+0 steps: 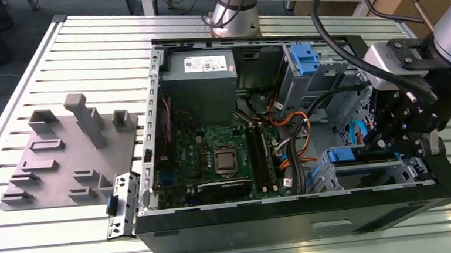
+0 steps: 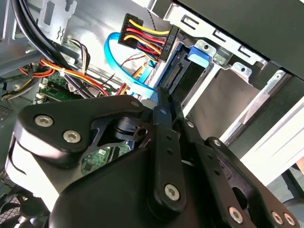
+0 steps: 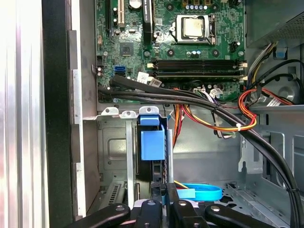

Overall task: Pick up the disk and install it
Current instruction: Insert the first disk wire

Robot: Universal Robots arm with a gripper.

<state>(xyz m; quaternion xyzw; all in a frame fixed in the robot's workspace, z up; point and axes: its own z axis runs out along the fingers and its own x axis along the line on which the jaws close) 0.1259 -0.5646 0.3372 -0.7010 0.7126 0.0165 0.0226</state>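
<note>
The gripper (image 3: 159,202) hangs low inside the computer case (image 1: 294,216); whether its fingers are parted or clamped, I cannot tell. Just beyond, the disk (image 3: 152,142) stands edgewise in its drive bay (image 3: 114,147). It looks rigid, fairly heavy and shock-sensitive, best held by the blue carrier edges. Farther off lies the motherboard (image 3: 175,47).

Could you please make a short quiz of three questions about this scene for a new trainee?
1. True or false: the computer case lies with its side panel on.
2. Where is the gripper in the exterior view?
A. Over the grey fixture plate
B. Inside the case, at the drive bay on the exterior view's right
C. Above the power supply
3. Fill in: in the first wrist view, the disk sits upright in a metal bay, with its ____ plastic carrier facing the camera.

Key: 1 false; 2 B; 3 blue.
</note>
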